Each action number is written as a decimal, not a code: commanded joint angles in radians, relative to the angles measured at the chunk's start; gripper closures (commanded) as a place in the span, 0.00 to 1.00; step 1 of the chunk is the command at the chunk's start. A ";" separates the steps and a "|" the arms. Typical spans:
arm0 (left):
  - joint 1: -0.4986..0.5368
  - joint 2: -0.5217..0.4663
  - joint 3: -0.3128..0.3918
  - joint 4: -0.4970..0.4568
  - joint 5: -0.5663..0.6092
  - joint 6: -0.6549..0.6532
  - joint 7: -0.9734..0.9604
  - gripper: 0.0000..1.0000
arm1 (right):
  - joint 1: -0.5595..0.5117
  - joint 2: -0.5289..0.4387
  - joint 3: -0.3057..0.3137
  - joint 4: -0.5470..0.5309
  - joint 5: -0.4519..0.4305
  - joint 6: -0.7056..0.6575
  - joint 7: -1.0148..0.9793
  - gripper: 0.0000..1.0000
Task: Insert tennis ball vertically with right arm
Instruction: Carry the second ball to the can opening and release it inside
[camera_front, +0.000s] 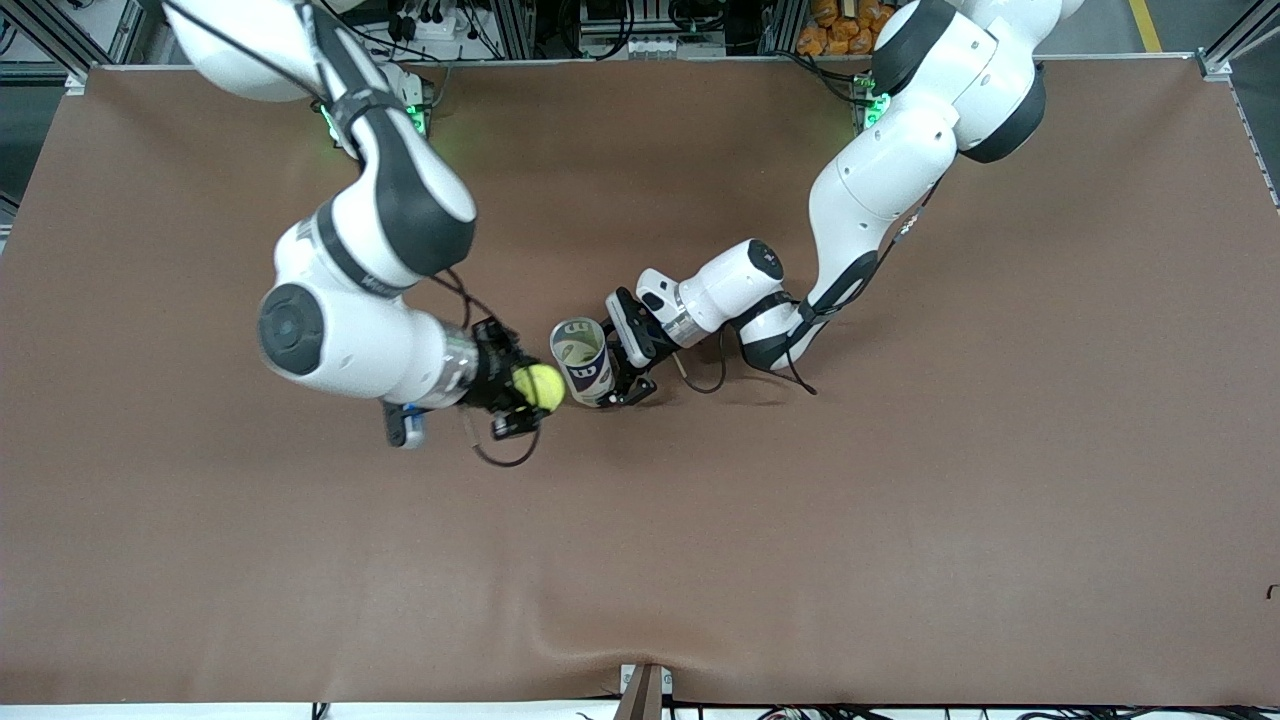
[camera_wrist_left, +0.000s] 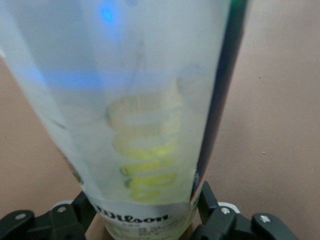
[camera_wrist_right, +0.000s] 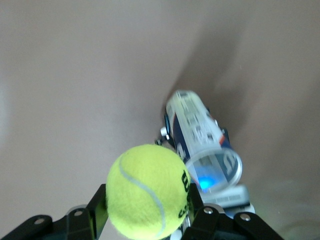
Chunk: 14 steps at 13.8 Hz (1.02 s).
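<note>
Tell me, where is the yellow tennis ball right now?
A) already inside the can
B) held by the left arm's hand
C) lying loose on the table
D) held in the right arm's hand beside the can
D: the right hand grips the tennis ball beside the can.

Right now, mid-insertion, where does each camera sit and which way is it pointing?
Front view: high across the table, looking down at both arms; right gripper holds the tennis ball beside the can, gripped by the left gripper.
Left wrist view: on the left wrist, looking along the can; own fingers show.
Right wrist view: on the right wrist, ball up close, can farther off.
All three share the can.
</note>
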 joint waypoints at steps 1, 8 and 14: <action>0.007 -0.001 -0.002 -0.007 0.024 0.010 -0.010 0.15 | 0.052 -0.001 -0.013 -0.008 0.008 -0.029 0.025 1.00; 0.007 -0.001 -0.002 -0.006 0.024 0.010 -0.010 0.15 | 0.092 -0.019 -0.018 -0.113 -0.012 -0.057 0.024 0.98; 0.007 -0.001 -0.001 -0.006 0.024 0.010 -0.010 0.15 | 0.068 -0.022 -0.016 -0.081 0.002 -0.089 0.019 0.00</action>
